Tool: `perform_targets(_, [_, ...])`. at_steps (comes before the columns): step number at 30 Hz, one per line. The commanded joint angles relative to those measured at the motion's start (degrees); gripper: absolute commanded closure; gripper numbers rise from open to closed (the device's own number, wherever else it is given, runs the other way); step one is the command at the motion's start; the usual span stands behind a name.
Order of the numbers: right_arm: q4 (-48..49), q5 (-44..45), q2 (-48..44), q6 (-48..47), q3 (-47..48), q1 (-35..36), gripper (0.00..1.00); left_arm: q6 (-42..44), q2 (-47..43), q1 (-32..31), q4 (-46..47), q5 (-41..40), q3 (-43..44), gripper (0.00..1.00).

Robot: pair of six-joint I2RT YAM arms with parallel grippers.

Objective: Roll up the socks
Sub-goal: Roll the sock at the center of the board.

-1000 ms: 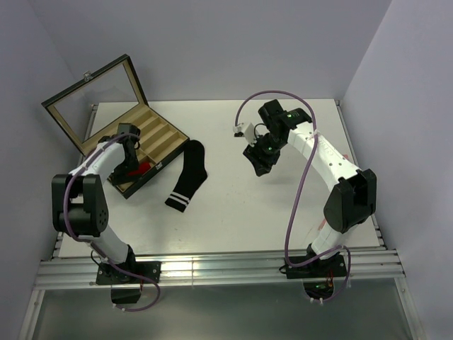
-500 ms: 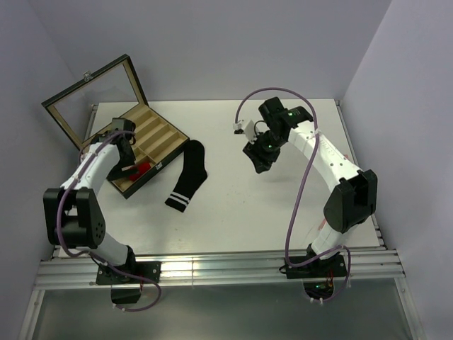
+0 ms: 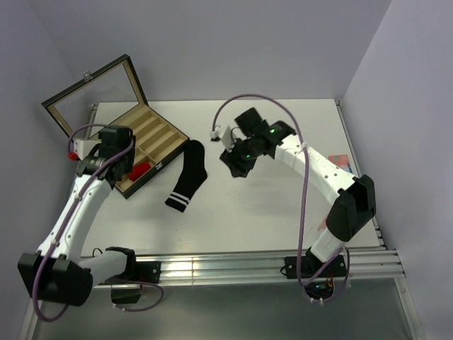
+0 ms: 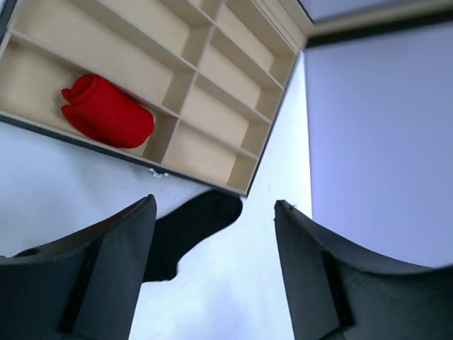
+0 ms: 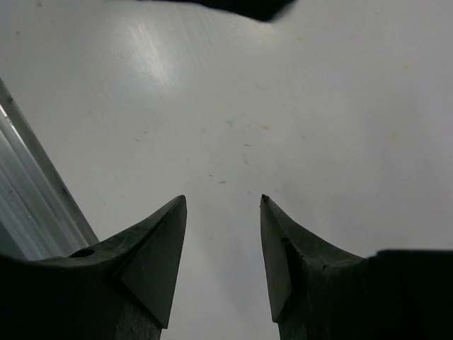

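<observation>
1. Hanging over the left end of the box [image 3: 161, 134], my left tool [image 3: 113, 147] has its fingers apart and nothing is gripped between them.
2. The box sits at the far left of the white surface [image 3: 269, 212]. Its glass lid [image 3: 95, 106] stands open and tilts back toward the wall, showing tan compartments.
3. The red sock [image 4: 106, 112] is rolled into a bundle. It lies inside a compartment in the row along the box's near edge, just beside my left tool in the top view.
4. The black sock [image 3: 187, 176] lies flat and unrolled on the surface just right of the box. Its toe is near the box's right corner, and its two white cuff stripes point toward the arm bases.
5. My right tool [image 3: 237, 159] is above the surface just right of the black sock's toe end. Its fingers are spread, and in the wrist view only bare surface shows between them.
</observation>
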Motion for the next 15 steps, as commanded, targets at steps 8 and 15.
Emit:
perform_targets(8, [20.2,3.6,4.8,13.5,-2.9,11.8,0.48,24.1,-23.8,-2.7,10.0,7.6,-6.7,0.32])
perform_targets(15, [26.9,6.2,11.7,17.2,-1.3,17.6,0.48,26.0,-25.2,-2.8,9.3,11.2,-2.9,0.32])
